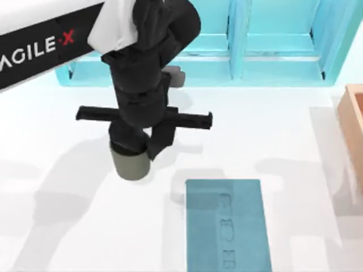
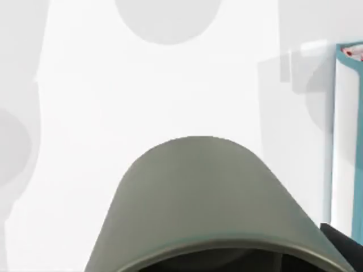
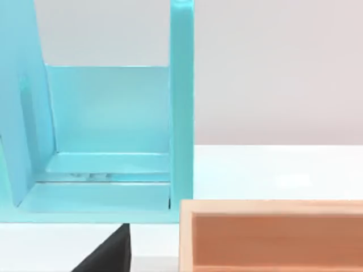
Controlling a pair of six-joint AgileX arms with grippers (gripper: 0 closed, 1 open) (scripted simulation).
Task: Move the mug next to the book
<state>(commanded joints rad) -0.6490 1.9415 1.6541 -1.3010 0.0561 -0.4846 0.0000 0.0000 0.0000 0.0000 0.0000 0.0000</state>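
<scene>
Matte cylindrical mug (image 2: 198, 198), flat book (image 1: 227, 226).

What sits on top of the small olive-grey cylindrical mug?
The left gripper sits over the olive-grey mug, covering most of its rim in the top view. Its dark inside is mostly hidden.

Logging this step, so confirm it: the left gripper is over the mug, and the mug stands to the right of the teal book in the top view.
One detail is wrong. In the top view the mug stands to the left of the book, not the right, and apart from it. The left gripper is over the mug, as you said.
</scene>
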